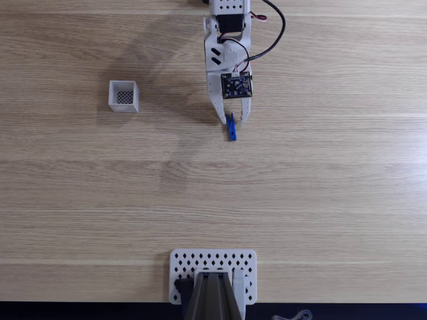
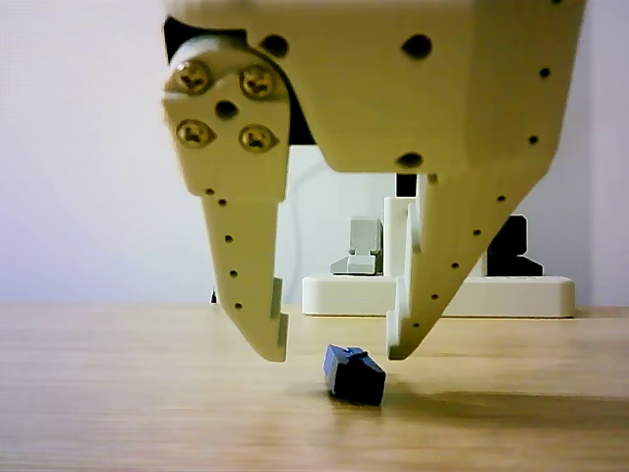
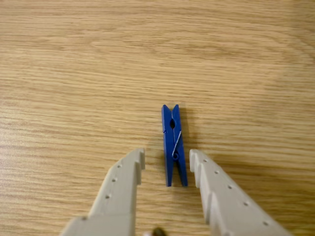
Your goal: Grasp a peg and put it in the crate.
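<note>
The peg (image 3: 174, 145) is bright blue with a thin silver wire spring, and it looks darker, almost navy, in the other view (image 2: 354, 374). The gripper (image 3: 167, 162) is cream-white with rows of small dark holes and brass-coloured screws (image 2: 220, 106), and the table (image 1: 320, 193) is light wood with fine brown grain lines. The crate (image 1: 124, 97) has white walls and a dark bottom with a dotted pattern, and the white plate (image 1: 183, 263) has a pattern of diamond-shaped holes.

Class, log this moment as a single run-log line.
gripper: open, straddling peg | peg: flat on table, ungrasped | crate: empty, apart
</note>
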Robot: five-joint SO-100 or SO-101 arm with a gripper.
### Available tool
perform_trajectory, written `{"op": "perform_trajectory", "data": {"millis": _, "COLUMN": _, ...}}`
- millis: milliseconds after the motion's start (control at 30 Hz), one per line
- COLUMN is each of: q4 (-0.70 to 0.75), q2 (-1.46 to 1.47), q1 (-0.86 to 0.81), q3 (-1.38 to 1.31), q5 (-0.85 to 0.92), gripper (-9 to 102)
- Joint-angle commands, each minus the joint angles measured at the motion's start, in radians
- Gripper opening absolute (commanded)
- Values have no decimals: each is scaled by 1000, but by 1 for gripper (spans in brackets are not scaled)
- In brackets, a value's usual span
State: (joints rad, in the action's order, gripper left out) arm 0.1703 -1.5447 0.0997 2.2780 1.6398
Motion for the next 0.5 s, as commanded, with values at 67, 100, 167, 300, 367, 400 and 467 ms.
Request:
{"op": "perform_trajectory", "data": {"millis": 67, "q4": 69, "q2": -58, "q1": -17, "q3": -35, "q5": 2, "gripper": 14}}
{"op": "perform_trajectory", "data": {"millis": 100, "q4": 92, "q2": -58, "q1": -17, "q3": -46, "q5": 2, "gripper": 14}}
{"op": "perform_trajectory", "data": {"millis": 167, "q4": 126, "q2": -55, "q1": -17, "q3": -71, "q5": 0, "gripper": 14}}
{"op": "perform_trajectory", "data": {"millis": 300, "q4": 149, "q2": -54, "q1": -17, "q3": -86, "q5": -9, "gripper": 14}}
{"op": "perform_trajectory", "data": {"millis": 367, "q4": 149, "q2": -54, "q1": -17, "q3": -86, "q5": -9, "gripper": 13}}
{"op": "perform_trajectory", "data": {"millis": 400, "q4": 149, "q2": -54, "q1": -17, "q3": -86, "q5": -9, "gripper": 13}}
{"op": "perform_trajectory", "data": {"millis": 467, "q4": 147, "q2": -54, "q1": -17, "q3": -89, "q5": -11, "gripper": 13}}
